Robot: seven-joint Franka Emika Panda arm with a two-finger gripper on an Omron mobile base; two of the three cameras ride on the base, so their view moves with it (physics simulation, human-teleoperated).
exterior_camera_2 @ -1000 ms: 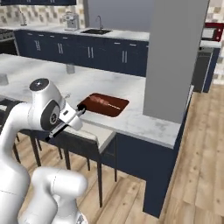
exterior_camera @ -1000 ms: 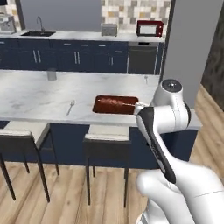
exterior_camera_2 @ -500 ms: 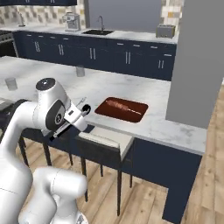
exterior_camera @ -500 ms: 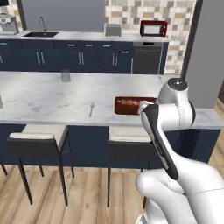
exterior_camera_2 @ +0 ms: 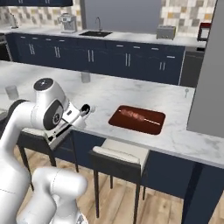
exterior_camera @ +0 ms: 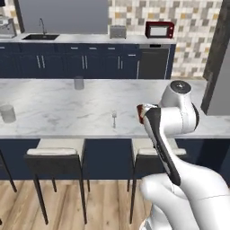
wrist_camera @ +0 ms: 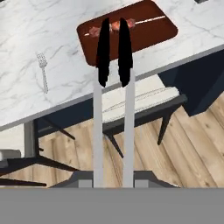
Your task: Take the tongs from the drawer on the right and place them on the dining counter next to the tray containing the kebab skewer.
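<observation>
Two slim fingers project ahead of gripper [wrist_camera: 111, 177], black tips over near edge of tray [wrist_camera: 155, 33] in hand view. Gripper fingers open and empty. Tray with kebab skewer [exterior_camera_2: 139, 117] lies on dining counter [exterior_camera_2: 179, 135]. Fork [wrist_camera: 43, 70] lies apart from tray. Stool [exterior_camera_2: 120, 157] below counter edge.

Plenty of bare dining counter [exterior_camera_2: 131, 94] around the tray [exterior_camera_2: 137, 119], mid-frame in the right base view. A fork [wrist_camera: 43, 70] lies left of it in the hand view. Stools [exterior_camera_2: 120, 159] crowd the lower middle.
</observation>
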